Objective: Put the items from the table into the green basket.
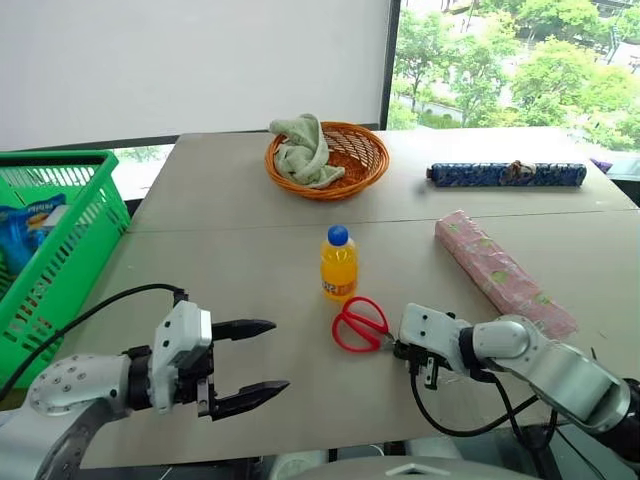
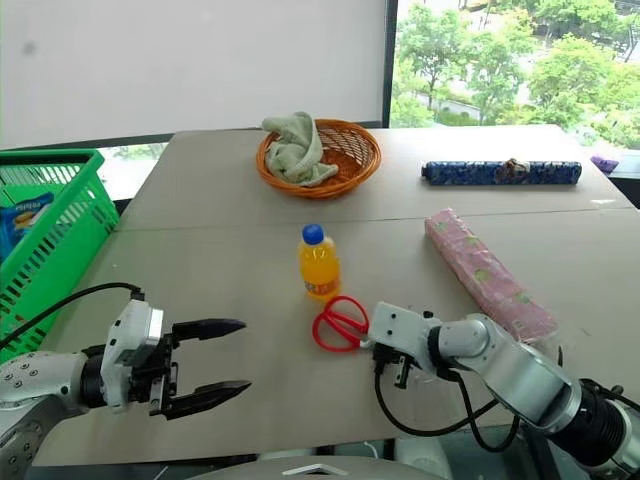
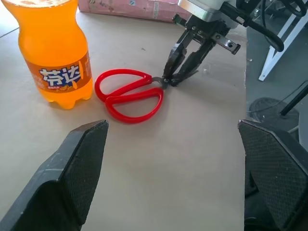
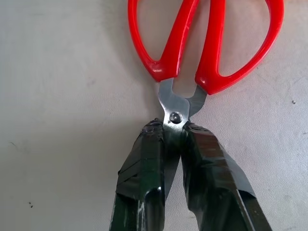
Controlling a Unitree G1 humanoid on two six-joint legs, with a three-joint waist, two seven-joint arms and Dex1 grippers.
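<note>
Red-handled scissors [image 1: 358, 325] lie flat on the table [image 1: 230, 250], just in front of the orange-drink bottle [image 1: 338, 262] with its blue cap. My right gripper [image 4: 173, 127] is shut on the scissors' metal blades right behind the pivot, with the handles pointing away from it; the left wrist view shows this grip [image 3: 171, 79] too. My left gripper [image 1: 262, 358] hangs open over the near left of the table, empty, facing the bottle and scissors. The long pink wrapped package [image 1: 500, 270] lies to the right. The green basket [image 1: 60, 250] stands off the table's left edge.
An orange wicker bowl [image 1: 328, 158] with a pale green cloth sits at the back centre. A dark blue patterned roll [image 1: 505, 174] lies at the back right. A blue packet [image 1: 20, 225] is inside the basket. The table's front edge runs just below both grippers.
</note>
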